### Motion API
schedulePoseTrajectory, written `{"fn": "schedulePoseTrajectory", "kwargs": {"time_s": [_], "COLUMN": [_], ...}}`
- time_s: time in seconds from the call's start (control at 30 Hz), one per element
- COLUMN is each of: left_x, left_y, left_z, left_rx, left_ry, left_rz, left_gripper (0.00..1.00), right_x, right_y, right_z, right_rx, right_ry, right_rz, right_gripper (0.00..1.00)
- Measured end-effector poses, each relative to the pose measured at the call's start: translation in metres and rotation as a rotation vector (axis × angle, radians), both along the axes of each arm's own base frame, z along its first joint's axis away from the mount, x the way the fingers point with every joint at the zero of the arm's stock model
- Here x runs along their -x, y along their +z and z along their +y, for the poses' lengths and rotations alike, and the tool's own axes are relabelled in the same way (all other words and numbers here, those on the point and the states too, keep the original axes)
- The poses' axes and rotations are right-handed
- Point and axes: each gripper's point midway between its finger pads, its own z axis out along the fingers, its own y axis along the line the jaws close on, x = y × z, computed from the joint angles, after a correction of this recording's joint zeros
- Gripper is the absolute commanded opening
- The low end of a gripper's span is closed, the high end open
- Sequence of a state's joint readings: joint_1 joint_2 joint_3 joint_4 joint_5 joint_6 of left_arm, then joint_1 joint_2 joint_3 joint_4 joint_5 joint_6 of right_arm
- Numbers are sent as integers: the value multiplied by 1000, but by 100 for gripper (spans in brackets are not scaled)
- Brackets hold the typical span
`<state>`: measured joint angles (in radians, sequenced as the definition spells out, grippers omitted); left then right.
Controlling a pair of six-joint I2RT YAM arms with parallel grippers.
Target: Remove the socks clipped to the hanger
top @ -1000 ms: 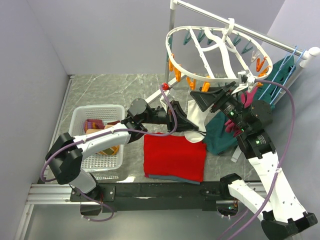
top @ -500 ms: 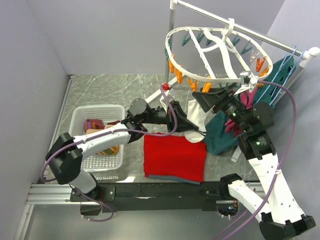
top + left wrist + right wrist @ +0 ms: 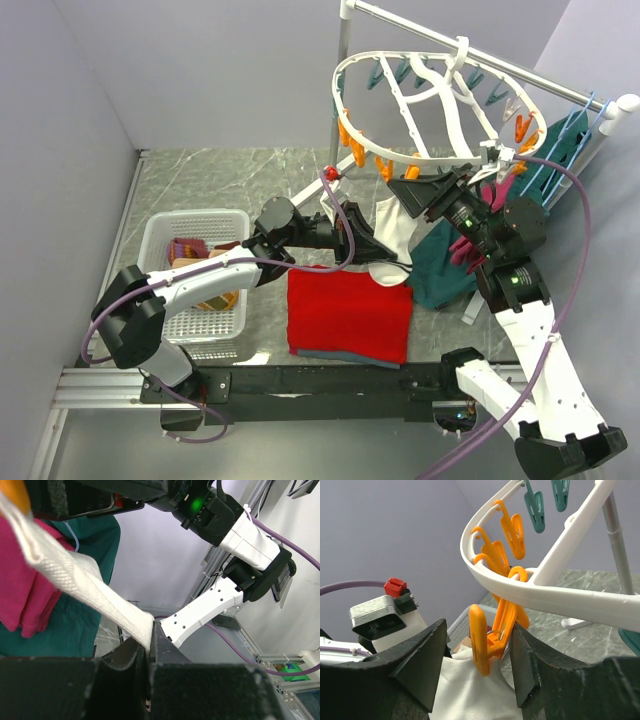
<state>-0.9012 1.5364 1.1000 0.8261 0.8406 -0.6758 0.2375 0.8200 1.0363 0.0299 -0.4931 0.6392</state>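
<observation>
Left wrist: left hand point(image 3: 149, 652) clenched on whitish sock point(image 3: 85, 587), which runs diagonally up to orange peg point(image 3: 481, 647) on hanger point(image 3: 530, 592) rim. Right hand point(image 3: 479, 630) parted, straddling that peg.

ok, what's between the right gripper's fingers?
An orange peg, hanging from the hanger rim and clipped onto the white sock. The right gripper straddles it, jaws not closed on it yet. Clear in the right wrist view.

Taut white sock point(image 3: 85, 587) nipped in the left tool point(image 3: 149, 647), pink garment point(image 3: 22, 580) and teal garment point(image 3: 60, 632) behind it.
</observation>
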Motion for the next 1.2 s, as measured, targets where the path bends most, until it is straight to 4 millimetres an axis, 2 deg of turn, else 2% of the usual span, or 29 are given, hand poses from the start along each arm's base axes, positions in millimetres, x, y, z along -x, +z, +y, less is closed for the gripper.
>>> {"fn": "schedulePoseTrajectory", "kwargs": {"time_s": [0.1,0.4,0.5,0.53,0.6,0.8,0.97,1.1,1.2], "left_x": [0,0,0,0,1,1,1,-6,-17], "left_y": [0,0,0,0,0,-1,-10,-29,-55], "left_z": [0,0,0,0,0,0,0,-3,-4], "left_rx": [0,0,0,0,0,-3,-24,-84,-166], "left_ry": [0,0,-1,-1,-2,-3,0,37,106], "left_rz": [0,0,0,0,0,1,17,55,101], "left_gripper": [6,6,6,6,6,6,3,1,1], "right_x": [-4,-7,-7,-8,-8,-10,-14,-17,-19], "right_y": [-3,0,-1,-2,-2,-6,-14,-19,-19], "right_z": [0,-3,-3,-3,-4,-3,-3,-6,-9], "right_rx": [-8,-28,-29,-30,-30,-23,-11,6,21], "right_ry": [0,-5,-6,-8,-10,-9,-14,-36,-60], "right_rz": [21,39,44,47,49,61,90,104,111], "right_gripper": [58,35,24,12,0,0,0,0,0]}}
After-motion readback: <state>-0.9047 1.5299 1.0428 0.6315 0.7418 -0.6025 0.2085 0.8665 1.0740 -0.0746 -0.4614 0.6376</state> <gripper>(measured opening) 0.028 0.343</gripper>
